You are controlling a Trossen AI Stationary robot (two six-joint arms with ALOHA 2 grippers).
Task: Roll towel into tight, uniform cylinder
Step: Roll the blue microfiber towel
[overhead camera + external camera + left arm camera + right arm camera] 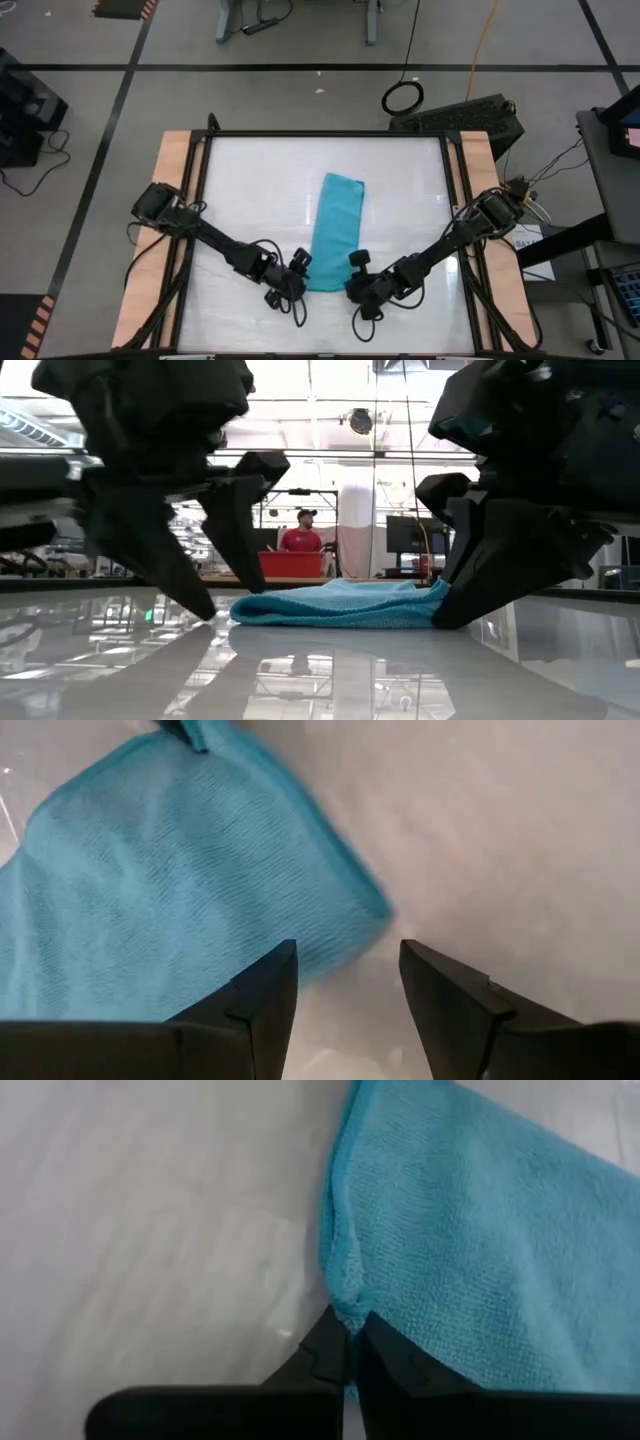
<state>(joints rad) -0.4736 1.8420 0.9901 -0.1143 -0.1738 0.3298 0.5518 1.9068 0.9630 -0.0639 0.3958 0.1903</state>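
On the near-left of the worktop (240,180), left gripper (298,272) sits low at the towel's near-left corner, fingers (265,990) spread apart with nothing between them. In the left wrist view the towel corner lies just ahead of the left-hand finger; the gap between the fingers is over bare white surface. Low view shows the two finger tips down close to the surface, just beside the towel edge, whether touching it can't tell

Centre: towel (336,225), turquoise-blue, lying flat as a long narrow strip running from mid-worktop toward the near edge, slightly tilted, far end leaning right. Looks folded, not rolled. In the low view it reads as a low flat layered pad (340,605) between the two grippers

Right of it: right gripper (357,272) at the towel's near-right corner, fingers (325,1355) closed together and pinching the very edge of the cloth — right wrist view shows the hem bunched into the closed tips. Low view has this gripper pressed against the right end of the towel, tip down at the surface

Both arms reach in diagonally from the worktop's side rails and meet near the front edge, either side of the towel's near end

Background in low view: a person in a red top behind a red bin (291,563)
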